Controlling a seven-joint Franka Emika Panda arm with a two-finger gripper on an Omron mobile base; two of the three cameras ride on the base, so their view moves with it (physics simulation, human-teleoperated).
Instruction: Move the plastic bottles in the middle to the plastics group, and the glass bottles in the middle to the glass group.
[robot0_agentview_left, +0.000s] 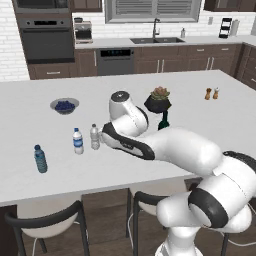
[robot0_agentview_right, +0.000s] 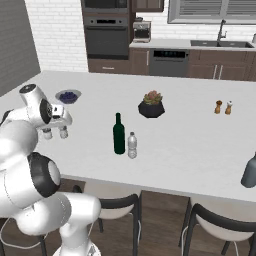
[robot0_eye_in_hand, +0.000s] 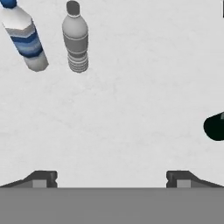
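- Jaws (robot0_eye_in_hand: 111, 178): spread wide, nothing between them, hanging above bare white bench (robot0_agentview_left: 30, 160).
- Clear plastic bottle (robot0_agentview_left: 94, 137): upright on the bench just beside the blue-labelled bottle (robot0_agentview_left: 77, 141), apart from the jaws.
- Blue-tinted bottle (robot0_agentview_left: 40, 159): upright, further left near the bench's front edge.
- Second clear plastic bottle (robot0_agentview_right: 132, 145): upright mid-bench, just beside the dark green glass bottle (robot0_agentview_right: 118, 134); whether they touch I cannot tell.
- Grey bottle (robot0_agentview_right: 250, 171): at the right end of the bench.
- Potted plant (robot0_agentview_right: 151, 104), bowl of berries (robot0_agentview_left: 64, 105) and two shakers (robot0_agentview_right: 223, 107): further back.
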